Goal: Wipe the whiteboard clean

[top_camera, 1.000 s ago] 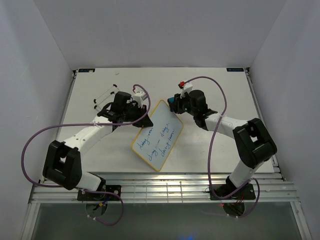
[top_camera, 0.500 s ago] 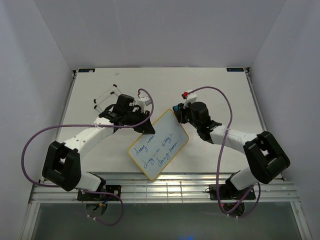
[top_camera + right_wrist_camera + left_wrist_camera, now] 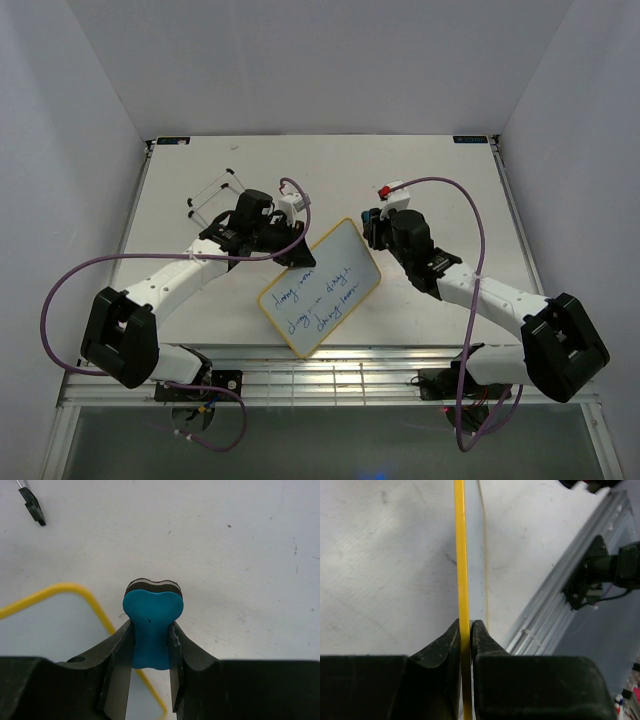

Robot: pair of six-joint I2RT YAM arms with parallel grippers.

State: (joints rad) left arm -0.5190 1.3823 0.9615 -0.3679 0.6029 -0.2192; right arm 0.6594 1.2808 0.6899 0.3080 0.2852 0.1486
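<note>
W/ left gripper (image 3: 465,630) pinching whiteboard (image 3: 343,254) frame & right gripper (image 3: 151,630) clamped on blue eraser (image 3: 151,611), hold board steady, lower eraser flat, sweep across blue writing (image 3: 320,293).

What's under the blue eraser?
Bare white table and the yellow edge of the whiteboard lie below the eraser, which the right gripper holds. The spot straight beneath it is covered.

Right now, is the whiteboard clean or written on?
Written on: three blue handwritten lines show on the whiteboard in the top view.
</note>
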